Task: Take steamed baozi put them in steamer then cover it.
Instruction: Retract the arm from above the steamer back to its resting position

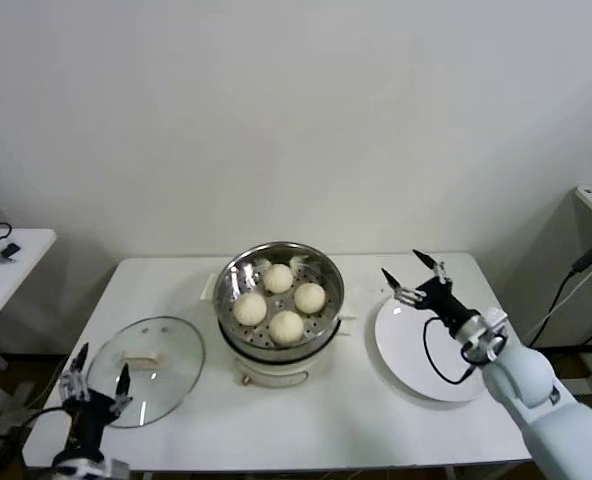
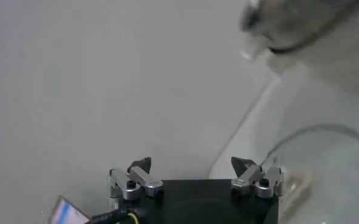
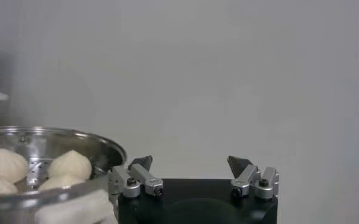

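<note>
Four steamed baozi (image 1: pixel 279 299) in steamer (image 1: pixel 234 272); glass cover (image 1: pixel 166 352) on table; left gripper (image 1: pixel 97 379) and right gripper (image 1: pixel 410 272) both spread, empty

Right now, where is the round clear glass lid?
In the head view, the round clear glass lid lies flat on the white table, on the robot's left, beside the shiny steel steamer and near the left tool.

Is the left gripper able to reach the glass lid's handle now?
Probably yes: the open left gripper hovers at the lid edge, and nothing lies over its handle.
</note>
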Robot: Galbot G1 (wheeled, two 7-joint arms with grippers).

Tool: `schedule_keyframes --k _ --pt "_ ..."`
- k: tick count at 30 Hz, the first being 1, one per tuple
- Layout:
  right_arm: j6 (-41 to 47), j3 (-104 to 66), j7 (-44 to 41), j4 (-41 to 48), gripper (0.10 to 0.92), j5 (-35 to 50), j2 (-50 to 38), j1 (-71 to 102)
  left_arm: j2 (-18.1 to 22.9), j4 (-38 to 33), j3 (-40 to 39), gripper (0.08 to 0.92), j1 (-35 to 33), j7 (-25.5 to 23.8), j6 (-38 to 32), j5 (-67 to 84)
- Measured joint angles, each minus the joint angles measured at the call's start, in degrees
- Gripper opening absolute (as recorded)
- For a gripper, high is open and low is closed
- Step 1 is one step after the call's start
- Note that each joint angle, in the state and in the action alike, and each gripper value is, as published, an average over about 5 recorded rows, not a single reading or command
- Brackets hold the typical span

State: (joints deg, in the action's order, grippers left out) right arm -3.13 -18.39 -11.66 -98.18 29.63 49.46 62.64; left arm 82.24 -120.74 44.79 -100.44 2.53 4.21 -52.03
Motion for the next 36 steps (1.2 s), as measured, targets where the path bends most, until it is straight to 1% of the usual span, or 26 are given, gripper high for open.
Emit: schedule_keyframes --k 7,14,25,36 --pt "0.58 -4.68 0.66 -0.50 0.823 -2.40 3.73 6.38 -0.83 5.01 -2.89 0.823 2.35 2.19 0.81 -17.90" --pt "0.74 -6.82 0.31 -0.53 0.823 -4.28 5.11 10.04 -2.24 11.95 -5.14 0.823 6.06 4.52 -0.26 -26.97" --pt "0.28 -7.47 -0.59 0.59 0.823 -6.88 5.64 11.36 -3.57 22.78 -5.48 0.823 12.70 6.27 -2.13 -32.07" --pt "-0.77 -6.69 -1.19 2.68 0.823 -10.00 5.56 10.36 -5.08 29.09 -5.03 0.823 18.79 6.60 -2.18 -31.93"
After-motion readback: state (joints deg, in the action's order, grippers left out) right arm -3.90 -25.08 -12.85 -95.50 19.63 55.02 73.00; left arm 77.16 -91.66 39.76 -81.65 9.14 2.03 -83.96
